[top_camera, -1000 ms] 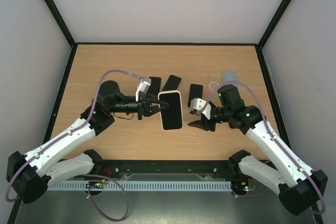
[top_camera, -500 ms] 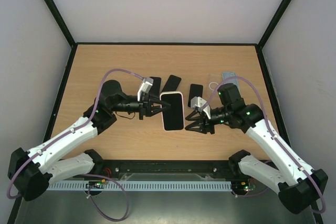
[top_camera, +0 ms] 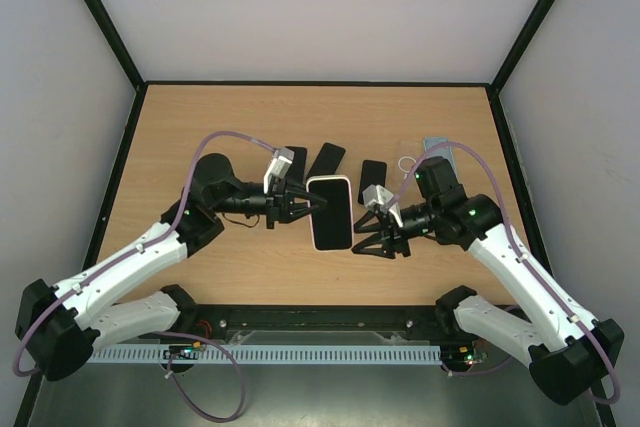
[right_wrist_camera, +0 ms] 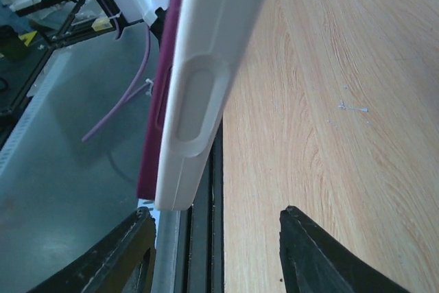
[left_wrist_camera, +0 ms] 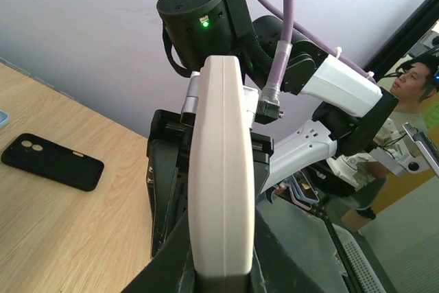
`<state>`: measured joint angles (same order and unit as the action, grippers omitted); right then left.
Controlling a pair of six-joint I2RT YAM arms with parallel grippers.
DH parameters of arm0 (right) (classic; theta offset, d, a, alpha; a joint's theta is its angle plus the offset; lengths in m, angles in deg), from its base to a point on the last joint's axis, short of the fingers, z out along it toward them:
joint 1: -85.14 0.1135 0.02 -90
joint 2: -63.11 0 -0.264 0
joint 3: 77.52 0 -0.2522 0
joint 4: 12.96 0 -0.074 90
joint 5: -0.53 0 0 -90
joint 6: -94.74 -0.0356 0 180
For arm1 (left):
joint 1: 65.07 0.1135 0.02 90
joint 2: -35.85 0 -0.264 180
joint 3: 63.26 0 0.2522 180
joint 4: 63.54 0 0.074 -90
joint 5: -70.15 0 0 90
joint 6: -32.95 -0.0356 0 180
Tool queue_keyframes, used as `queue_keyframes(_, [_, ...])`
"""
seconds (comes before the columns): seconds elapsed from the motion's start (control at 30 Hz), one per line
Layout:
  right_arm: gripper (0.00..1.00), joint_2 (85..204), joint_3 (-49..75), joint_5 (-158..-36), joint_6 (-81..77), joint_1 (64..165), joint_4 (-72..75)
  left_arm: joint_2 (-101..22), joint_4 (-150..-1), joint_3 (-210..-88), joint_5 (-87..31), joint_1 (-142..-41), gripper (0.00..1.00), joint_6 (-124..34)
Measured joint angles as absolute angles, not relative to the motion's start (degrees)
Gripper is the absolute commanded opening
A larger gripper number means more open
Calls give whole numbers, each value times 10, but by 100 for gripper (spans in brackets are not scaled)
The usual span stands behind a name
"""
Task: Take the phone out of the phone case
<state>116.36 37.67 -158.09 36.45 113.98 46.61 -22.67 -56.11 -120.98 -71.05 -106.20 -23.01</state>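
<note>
A phone with a dark screen sits in a white phone case and is held off the table at mid-scene. My left gripper is shut on its left long edge. In the left wrist view the phone case stands edge-on between the left gripper's fingers. My right gripper is open just right of the phone, jaws about half spread and holding nothing. In the right wrist view the phone case, with a maroon phone side behind it, ends just ahead of the right gripper, nearer its left finger.
Three black cases lie flat on the wooden table behind the phone; one black case shows in the left wrist view. A clear bluish case and a small white ring lie at the right rear.
My right gripper has moved left, up close to the phone's right edge, its jaws narrowing briefly then spreading again. The left gripper has carried the phone slightly right.
</note>
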Motion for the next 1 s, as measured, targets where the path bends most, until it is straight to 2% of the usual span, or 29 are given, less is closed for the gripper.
queue_keyframes(0.23, [46, 1165, 377, -1580, 329, 1140, 449, -231, -557, -1210, -711, -1065, 2, -228])
queue_keyframes(0.4, [39, 1171, 377, -1574, 314, 1140, 445, -231, -556, -1210, -709, -1065, 3, -228])
queue_keyframes(0.67, [38, 1178, 377, -1546, 280, 1140, 425, -233, -498, -1189, -714, -1057, 3, -198])
queue_keyframes(1.0, [63, 1220, 341, -1565, 236, 1140, 421, -239, -481, -1188, -709, -1062, 2, -202])
